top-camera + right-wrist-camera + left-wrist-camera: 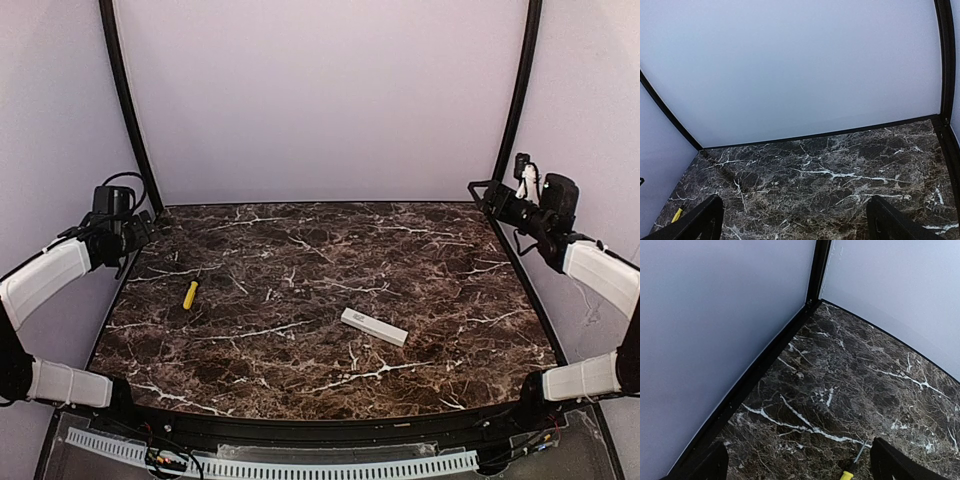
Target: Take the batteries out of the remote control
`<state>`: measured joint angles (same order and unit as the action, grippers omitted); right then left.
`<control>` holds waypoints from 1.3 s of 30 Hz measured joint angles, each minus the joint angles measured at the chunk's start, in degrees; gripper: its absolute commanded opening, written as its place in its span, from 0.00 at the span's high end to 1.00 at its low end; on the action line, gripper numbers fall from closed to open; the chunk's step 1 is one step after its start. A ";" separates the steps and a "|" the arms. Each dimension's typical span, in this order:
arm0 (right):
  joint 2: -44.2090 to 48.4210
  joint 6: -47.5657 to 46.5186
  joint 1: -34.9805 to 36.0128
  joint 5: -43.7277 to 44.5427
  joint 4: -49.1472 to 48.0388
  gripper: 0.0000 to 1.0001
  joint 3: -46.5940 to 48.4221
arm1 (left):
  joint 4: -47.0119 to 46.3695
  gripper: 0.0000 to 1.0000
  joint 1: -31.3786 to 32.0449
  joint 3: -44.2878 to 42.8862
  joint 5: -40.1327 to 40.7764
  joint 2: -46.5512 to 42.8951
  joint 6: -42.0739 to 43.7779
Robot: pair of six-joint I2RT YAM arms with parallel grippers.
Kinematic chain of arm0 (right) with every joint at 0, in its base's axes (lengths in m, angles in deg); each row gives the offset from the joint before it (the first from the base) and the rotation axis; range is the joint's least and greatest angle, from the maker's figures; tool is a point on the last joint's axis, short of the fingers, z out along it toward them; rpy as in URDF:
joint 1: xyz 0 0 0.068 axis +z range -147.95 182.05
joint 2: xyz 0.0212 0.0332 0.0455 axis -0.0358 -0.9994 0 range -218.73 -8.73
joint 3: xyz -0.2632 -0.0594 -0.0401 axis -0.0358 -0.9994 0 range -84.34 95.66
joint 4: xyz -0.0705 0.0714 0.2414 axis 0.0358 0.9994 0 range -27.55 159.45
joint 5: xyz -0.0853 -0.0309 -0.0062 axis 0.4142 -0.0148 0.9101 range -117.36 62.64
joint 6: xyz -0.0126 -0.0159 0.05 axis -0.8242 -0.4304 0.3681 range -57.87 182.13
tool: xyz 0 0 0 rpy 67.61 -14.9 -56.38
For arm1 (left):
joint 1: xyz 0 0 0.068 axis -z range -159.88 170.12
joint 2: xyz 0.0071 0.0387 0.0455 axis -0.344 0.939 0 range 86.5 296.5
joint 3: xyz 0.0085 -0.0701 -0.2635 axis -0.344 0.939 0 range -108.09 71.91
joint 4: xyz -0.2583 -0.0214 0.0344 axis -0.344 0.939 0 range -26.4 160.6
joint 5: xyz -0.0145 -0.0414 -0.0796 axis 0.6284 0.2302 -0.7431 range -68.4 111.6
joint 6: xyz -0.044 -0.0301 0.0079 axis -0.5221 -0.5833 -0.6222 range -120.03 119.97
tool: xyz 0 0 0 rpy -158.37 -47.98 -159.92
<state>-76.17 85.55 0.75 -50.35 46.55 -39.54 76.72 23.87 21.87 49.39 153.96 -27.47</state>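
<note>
Roughly central, remote control [374, 327] well apart from table [300, 250] edges and yellow-handled tool [190, 294].

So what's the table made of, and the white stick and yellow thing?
Table: dark brown with white veins like marble, maybe just printed. Remote control: plain smooth white, probably plastic. Yellow-handled tool: bright handle looks plastic, thin grey shaft looks metal.

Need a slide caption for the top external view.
Overhead: left claw and right claw open at the sides; remote control mid-table, yellow-handled screwdriver toward the left.
</note>
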 measured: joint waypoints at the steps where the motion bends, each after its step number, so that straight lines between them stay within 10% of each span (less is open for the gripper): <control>1: 0.00 0.07 0.00 -0.17 1.29 0.02 0.37 | 1.11 0.00 0.00 -0.52 -1.79 0.04 0.17; 24: -1.46 -20.04 14.27 -7.39 19.02 0.01 5.27 | 8.74 0.00 2.16 -10.99 -40.44 4.22 11.91; 39: -5.42 -34.14 30.82 -5.18 27.85 0.01 5.70 | 12.72 0.00 8.13 -15.61 -41.90 6.80 20.02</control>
<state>-81.59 51.41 31.57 -55.53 74.39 -33.84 89.44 32.00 6.26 7.49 160.76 -7.45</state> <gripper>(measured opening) 0.986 0.997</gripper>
